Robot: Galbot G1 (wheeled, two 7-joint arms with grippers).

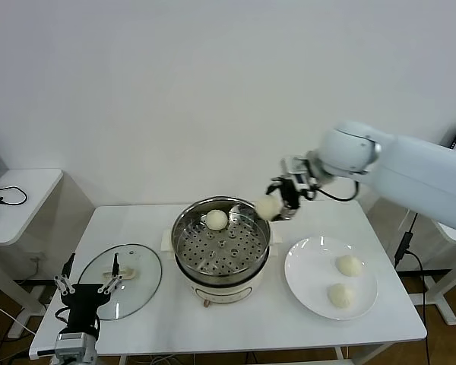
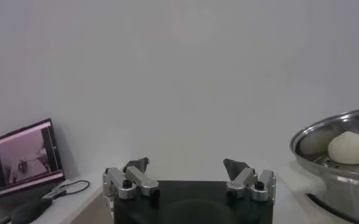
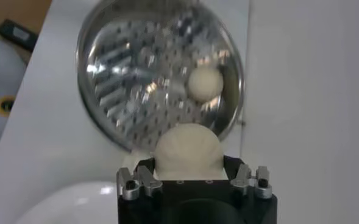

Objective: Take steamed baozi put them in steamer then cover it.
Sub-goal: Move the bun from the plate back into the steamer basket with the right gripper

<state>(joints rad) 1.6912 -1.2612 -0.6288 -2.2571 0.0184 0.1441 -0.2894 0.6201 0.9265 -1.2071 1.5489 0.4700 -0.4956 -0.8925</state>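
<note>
My right gripper [image 1: 273, 204] hangs in the air just past the right rim of the steamer [image 1: 221, 245], shut on a pale baozi [image 1: 267, 207]. In the right wrist view that baozi [image 3: 187, 148] fills the space between the fingers, above the steamer's edge [image 3: 91, 91]. One baozi [image 1: 216, 219] lies on the perforated tray at the back of the steamer. Two more baozi [image 1: 349, 265] [image 1: 340, 295] rest on the white plate [image 1: 308, 275]. The glass cover [image 1: 121, 270] lies flat on the table at the left. My left gripper [image 1: 85, 287] is parked open at the front left, next to the cover.
The white table [image 1: 235, 323] holds everything. A small side table [image 1: 23, 190] with cables stands at the far left. In the left wrist view a laptop [image 2: 24, 157] sits on another surface beyond the table.
</note>
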